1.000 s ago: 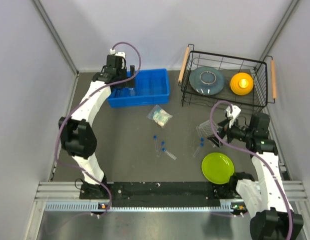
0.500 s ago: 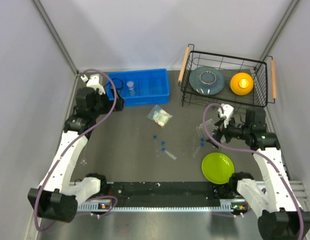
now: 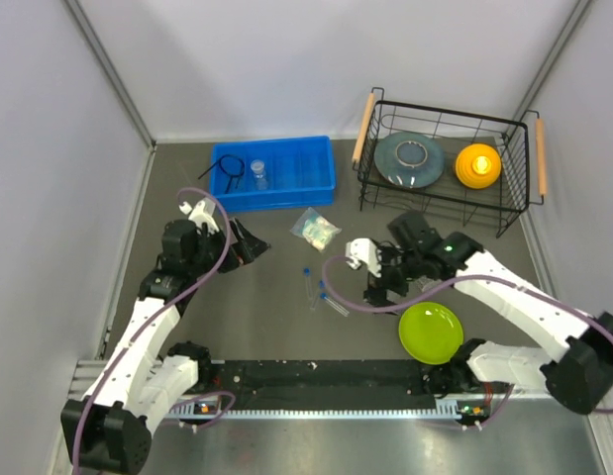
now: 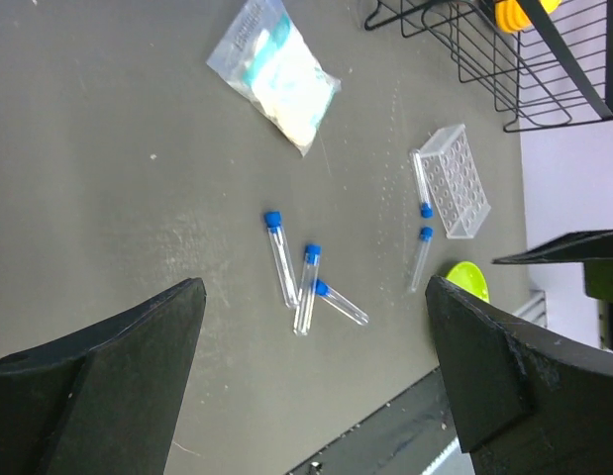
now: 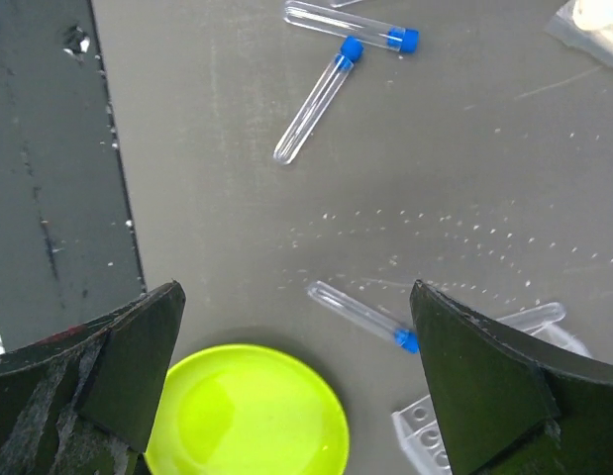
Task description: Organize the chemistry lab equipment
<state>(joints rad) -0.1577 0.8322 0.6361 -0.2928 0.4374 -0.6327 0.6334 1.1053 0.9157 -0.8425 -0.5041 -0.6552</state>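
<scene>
Left gripper [image 3: 252, 244] jaws spread wide, holding nothing, hanging over the table [image 3: 247, 317] near the front of the blue bin [image 3: 304, 176]. Its fingers [image 4: 118, 366] frame the cluster of three tubes in the left wrist view, with the other loose items lying well beyond them.

Right gripper [image 3: 378, 289] also spread wide, gripping nothing. It sits low over the mat between the tube cluster and the lime-green plate [image 3: 431, 332]. In the right wrist view the plate is just inside the left finger [image 5: 118, 366], and one tube with its blue cap lies between the two fingers.

Tubes [image 4: 306, 287]: three in a loose cluster mid-table, two of them touching at the cap ends. Two more lie just beside the tube rack [image 4: 455, 180], all flat on the mat. The rack lies on the table right of the cluster, near the plate, mostly hidden under the right arm in the top view.

Packet [image 3: 315, 229] lies flat between the bin and the cluster, apart from both.

Jar [image 3: 259, 178] stands upright inside the bin, with the black ring [image 3: 230, 165] beside it at the bin's left end.

Wire basket [image 3: 440, 117] is at the back right, holding the grey dish [image 3: 410, 158] and the orange bowl [image 3: 477, 165].
</scene>
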